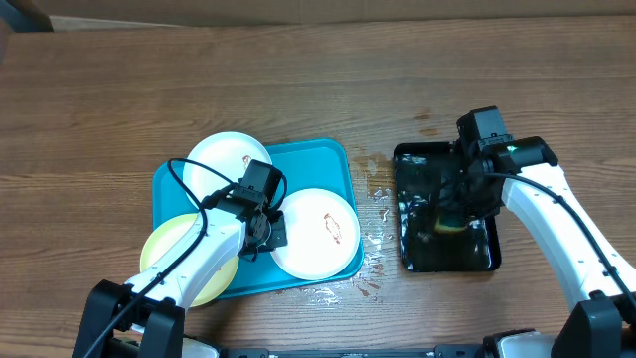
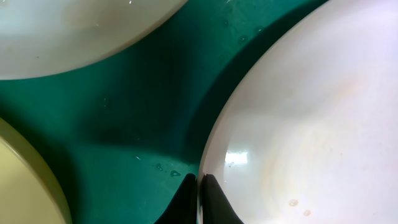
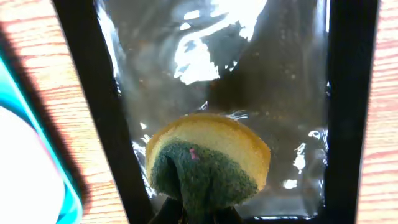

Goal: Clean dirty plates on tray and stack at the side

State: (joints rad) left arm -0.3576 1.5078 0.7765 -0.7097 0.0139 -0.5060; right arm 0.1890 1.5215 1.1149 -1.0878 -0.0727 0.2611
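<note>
My left gripper [image 2: 198,190] pinches the slick, stiff, breakable white plate [image 2: 311,112] by its thin rim right at my fingertips, on the blue tray [image 2: 143,106], while my right gripper [image 3: 198,218] clamps the soft sponge [image 3: 205,162].

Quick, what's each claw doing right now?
Left gripper: closed on the rim of the white plate.
Right gripper: closed on the yellow-and-green sponge.
</note>
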